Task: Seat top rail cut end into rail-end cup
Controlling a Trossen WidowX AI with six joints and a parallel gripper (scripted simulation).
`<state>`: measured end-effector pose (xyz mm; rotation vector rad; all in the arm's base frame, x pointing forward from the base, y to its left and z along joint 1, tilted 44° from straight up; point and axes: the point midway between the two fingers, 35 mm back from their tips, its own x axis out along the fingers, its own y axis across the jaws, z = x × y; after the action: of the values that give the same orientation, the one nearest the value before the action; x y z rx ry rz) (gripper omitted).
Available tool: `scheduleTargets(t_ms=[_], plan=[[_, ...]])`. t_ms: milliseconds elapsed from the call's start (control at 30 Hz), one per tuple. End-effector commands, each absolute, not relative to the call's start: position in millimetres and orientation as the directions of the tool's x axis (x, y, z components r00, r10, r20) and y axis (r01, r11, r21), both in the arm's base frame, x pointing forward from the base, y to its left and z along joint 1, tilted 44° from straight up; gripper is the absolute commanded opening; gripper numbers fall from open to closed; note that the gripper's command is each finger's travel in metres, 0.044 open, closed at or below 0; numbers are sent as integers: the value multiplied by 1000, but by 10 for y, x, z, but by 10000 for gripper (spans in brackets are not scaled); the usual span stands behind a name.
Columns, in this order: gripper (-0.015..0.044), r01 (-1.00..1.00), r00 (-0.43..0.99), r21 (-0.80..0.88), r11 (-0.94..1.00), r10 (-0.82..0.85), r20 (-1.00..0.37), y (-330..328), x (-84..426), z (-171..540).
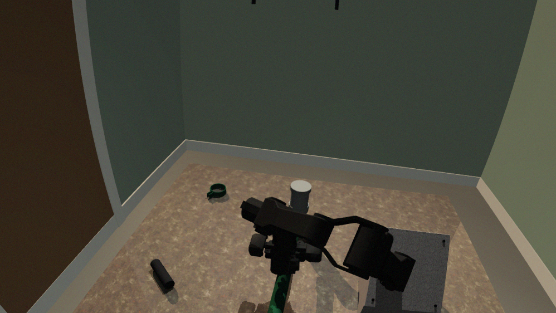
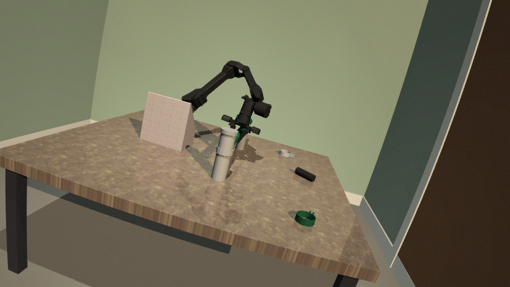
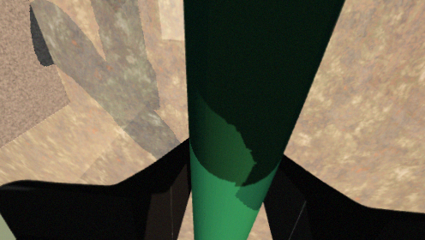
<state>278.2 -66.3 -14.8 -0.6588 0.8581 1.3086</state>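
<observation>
My gripper (image 2: 241, 128) (image 3: 228, 144) is shut on the green rail (image 1: 279, 291) (image 2: 237, 137) (image 3: 253, 56). It holds the rail tilted, behind the big post in the exterior view. The big grey post (image 1: 299, 201) (image 2: 220, 169) stands upright with its post cap (image 1: 300, 186) (image 2: 229, 130) on top. The brace band (image 2: 224, 151) circles the post partway up, clearly below the cap. The rail-end cup and the rail's cut end are hidden, so I cannot tell whether they touch. A shorter post (image 2: 241, 143) stands behind; the loop cap is hidden.
A pale block (image 2: 164, 121) stands beside the arm's base. A green ring clamp (image 1: 216, 192) (image 2: 305, 219), a black cylinder (image 1: 162, 273) (image 2: 305, 174) and a white ring clamp (image 2: 285, 153) lie on the table (image 1: 202, 240) (image 2: 160, 171).
</observation>
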Motion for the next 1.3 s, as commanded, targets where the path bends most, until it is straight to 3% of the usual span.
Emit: scheduleTargets(t_ms=[0,1267], plan=[[0,-984,56,46,172,543,-838,-710,2808,-142],[0,-985,42,56,162,543,-839,-796,2757,-285]])
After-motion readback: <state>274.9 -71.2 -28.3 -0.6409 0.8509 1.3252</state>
